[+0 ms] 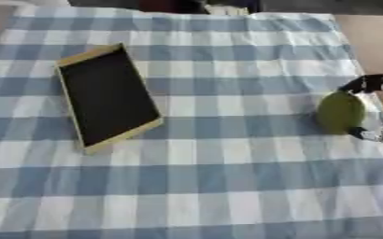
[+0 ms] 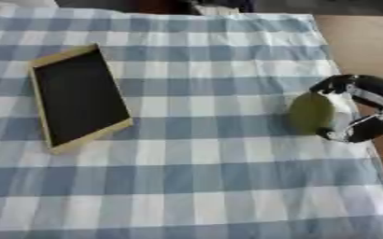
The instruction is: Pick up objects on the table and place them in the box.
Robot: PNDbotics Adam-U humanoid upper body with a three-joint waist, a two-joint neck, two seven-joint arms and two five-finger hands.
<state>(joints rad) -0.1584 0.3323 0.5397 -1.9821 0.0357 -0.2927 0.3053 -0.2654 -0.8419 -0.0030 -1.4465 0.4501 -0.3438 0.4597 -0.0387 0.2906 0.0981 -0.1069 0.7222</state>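
Sitting at about three o'clock on the table is a round green thing [image 2: 311, 113]. The right hand [image 2: 351, 112] comes in from the right edge, and its black and silver fingers [image 2: 332, 85] curl around the green thing. Over at nine o'clock, well apart from them, lies the box [image 1: 106, 96], a flat tray with a black inside and a pale wooden rim. A blue and white checked cloth [image 1: 211, 177] covers the table.

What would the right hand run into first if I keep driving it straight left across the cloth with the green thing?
Probably nothing soon: the right hand, curled round the green object, faces bare checked cloth. Further left along that line sits the box, likely its near right rim, though depth is unclear.
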